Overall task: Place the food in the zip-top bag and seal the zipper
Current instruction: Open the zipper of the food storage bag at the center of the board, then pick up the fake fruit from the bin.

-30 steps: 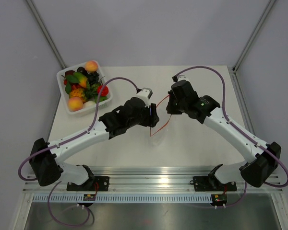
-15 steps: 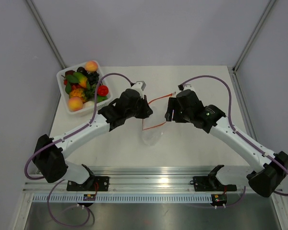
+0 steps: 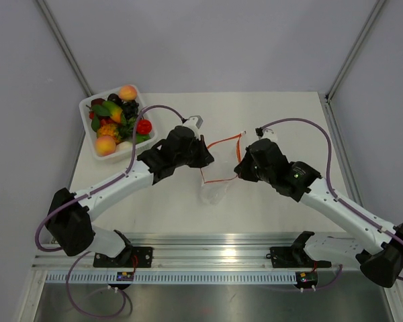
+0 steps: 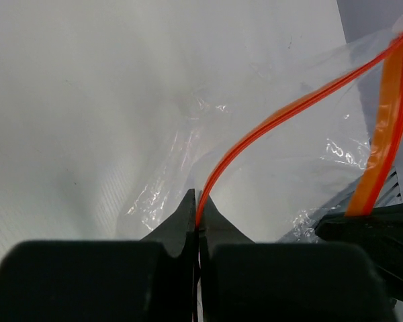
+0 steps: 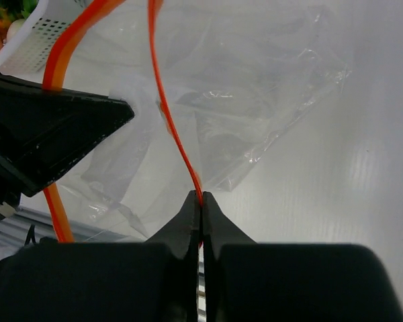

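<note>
- We see the left hand (image 4: 199, 213) clenched on the zipper (image 4: 275, 115) of the zip-top bag (image 3: 215, 192); the right hand (image 5: 200, 201) is pinched shut on the same red strip farther along
- The bag hangs between both hands over the bench (image 3: 275, 121), mouth spread
- The food (image 3: 115, 121) lies in the white tray (image 3: 88, 131), well apart

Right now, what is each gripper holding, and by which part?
Both hold the zip-top bag by its zipper: the left gripper pinches one side of the open mouth, the right gripper the other.
</note>
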Robot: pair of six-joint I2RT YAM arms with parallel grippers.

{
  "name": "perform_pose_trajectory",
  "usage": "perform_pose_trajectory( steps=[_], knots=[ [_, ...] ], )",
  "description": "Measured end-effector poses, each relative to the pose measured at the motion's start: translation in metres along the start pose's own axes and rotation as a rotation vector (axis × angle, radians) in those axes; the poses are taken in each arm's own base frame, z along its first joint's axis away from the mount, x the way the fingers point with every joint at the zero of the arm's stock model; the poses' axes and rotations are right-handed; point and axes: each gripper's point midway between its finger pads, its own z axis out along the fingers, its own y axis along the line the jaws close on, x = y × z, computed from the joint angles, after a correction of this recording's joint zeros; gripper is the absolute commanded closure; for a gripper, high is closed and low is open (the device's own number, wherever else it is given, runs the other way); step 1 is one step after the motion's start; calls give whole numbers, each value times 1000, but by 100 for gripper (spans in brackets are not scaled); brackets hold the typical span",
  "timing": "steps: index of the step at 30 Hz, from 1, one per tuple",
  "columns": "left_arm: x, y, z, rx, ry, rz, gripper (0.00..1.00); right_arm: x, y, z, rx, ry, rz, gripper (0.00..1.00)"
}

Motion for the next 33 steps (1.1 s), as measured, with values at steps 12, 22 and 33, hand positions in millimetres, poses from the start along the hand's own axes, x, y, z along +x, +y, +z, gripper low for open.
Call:
perform_pose_trajectory(
  steps=[12,22,33],
  knots=[
    [-1,22,-10,85,98,44,100,-91,42,-49,-7,-199,-118,100],
    [24,40,10,60,199,75,1,-41,11,34,158,-11,-247,100],
    [-48,61,-36,-119,45,148,22,-24,15,64,138,44,-269,100]
  ],
)
